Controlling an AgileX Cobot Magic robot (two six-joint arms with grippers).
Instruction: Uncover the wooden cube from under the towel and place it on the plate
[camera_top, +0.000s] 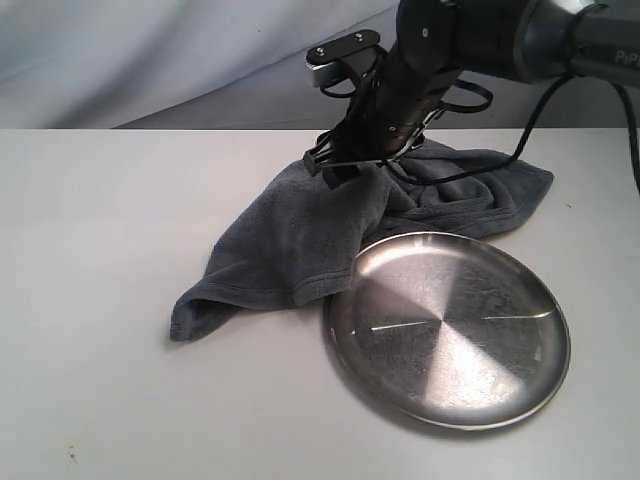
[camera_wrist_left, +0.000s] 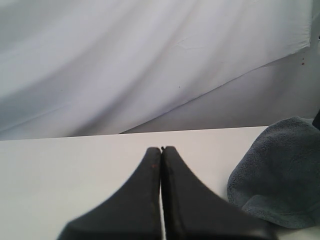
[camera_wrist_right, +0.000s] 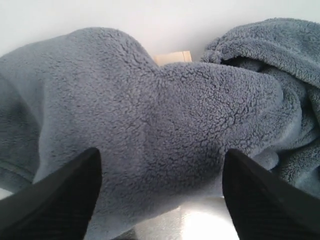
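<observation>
The dark grey-blue towel lies bunched on the white table, its near hem touching the rim of the silver plate. My right gripper is down on the towel's raised hump and open. In the right wrist view its fingers straddle that hump, right gripper, with towel filling the gap. A pale sliver of the wooden cube peeks out beyond the fold, and the plate gleams below. The cube is hidden in the exterior view. My left gripper is shut and empty, held up well left of the towel.
The white table stretches left of the towel and in front of it. A pale draped backdrop hangs behind. The right arm's black cable loops over the towel's far right side.
</observation>
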